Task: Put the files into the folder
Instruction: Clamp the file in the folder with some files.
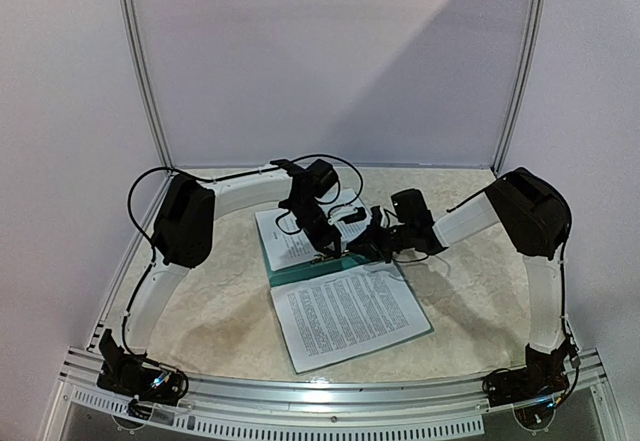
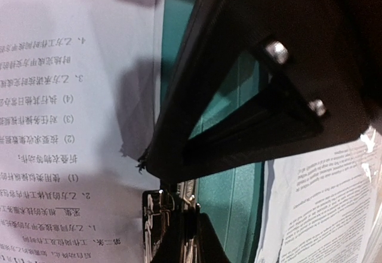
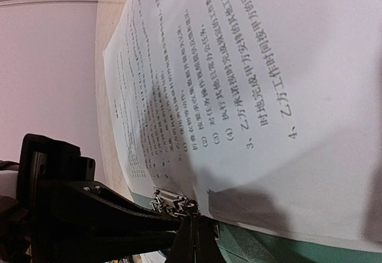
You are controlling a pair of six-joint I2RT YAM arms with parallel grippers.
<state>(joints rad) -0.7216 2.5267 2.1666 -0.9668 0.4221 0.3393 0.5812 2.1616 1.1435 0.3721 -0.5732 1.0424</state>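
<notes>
Two grippers meet over the middle of the flat teal-green file folder (image 1: 285, 276), which lies open on the beige marbled counter (image 1: 470, 291). White printed paper sheets (image 1: 345, 313) cover both halves, near and far. Left gripper (image 1: 328, 251): closed, tips at the small silver metal clip (image 3: 172, 202) on the folder's spine. Right gripper (image 1: 362, 248): closed, tips just beside the same clip. Whether either gripper pinches the clip cannot be determined.
</notes>
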